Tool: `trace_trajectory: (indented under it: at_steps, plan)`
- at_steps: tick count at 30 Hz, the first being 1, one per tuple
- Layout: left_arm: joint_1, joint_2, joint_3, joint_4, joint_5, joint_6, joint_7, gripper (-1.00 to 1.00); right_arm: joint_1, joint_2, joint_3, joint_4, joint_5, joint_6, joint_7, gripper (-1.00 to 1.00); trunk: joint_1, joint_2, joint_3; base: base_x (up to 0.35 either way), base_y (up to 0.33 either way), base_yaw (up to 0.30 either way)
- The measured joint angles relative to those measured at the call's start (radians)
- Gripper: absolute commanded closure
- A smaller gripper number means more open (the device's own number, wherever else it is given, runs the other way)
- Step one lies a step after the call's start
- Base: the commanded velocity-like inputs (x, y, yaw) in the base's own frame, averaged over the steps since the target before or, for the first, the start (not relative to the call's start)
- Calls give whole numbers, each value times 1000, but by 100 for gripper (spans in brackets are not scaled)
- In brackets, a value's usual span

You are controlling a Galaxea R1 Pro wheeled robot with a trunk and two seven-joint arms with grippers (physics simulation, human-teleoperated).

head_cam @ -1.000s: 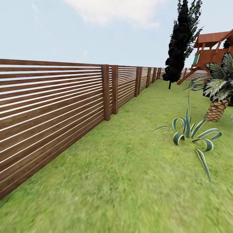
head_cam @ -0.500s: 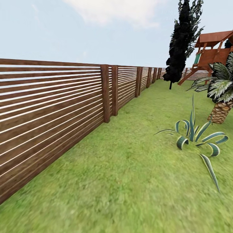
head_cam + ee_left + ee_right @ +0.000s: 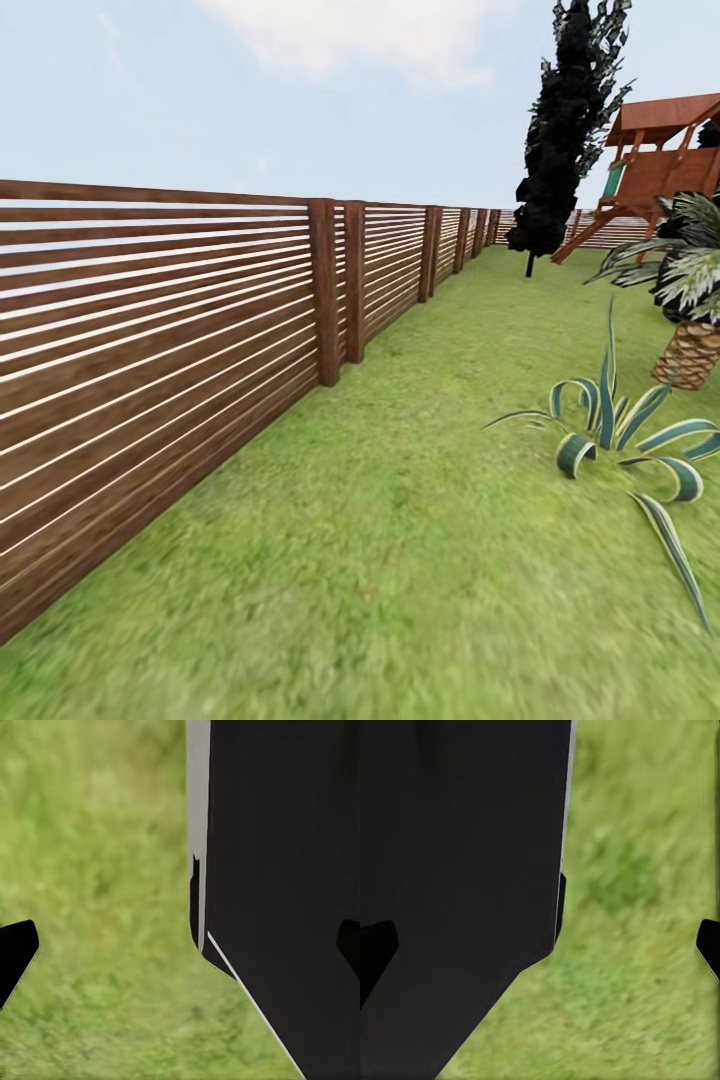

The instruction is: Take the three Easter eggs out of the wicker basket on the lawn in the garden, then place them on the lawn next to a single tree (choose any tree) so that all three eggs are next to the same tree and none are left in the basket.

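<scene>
Left gripper (image 3: pixel 180 945): black fingertips wide apart, nothing between, mottled green lawn (image 3: pixel 97 870) below beside a black robot body panel (image 3: pixel 285 870). Right gripper (image 3: pixel 540 945): likewise spread, empty. Head view: brown slatted wooden fence (image 3: pixel 150 330), narrow near-black cypress (image 3: pixel 565 130), striped spiky plant (image 3: pixel 610 430). No legible writing.

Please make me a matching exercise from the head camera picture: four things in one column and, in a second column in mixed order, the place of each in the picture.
Things:
1. wooden slat fence
2. dark cypress
3. striped-leaf plant
4. wooden play tower

Places:
A. upper right corner
B. along the left side
C. on the lawn, lower right
D. far end, standing against the sky

Pairs: 1-B, 2-D, 3-C, 4-A
</scene>
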Motion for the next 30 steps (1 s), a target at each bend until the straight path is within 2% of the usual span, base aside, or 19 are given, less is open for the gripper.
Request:
trace_trajectory:
  at_steps: [30]
  plan:
    - [0,0,0,0,0,0,0,-100,0,0,0,0,0,0,0,-100,0,0,0,335,0,0]
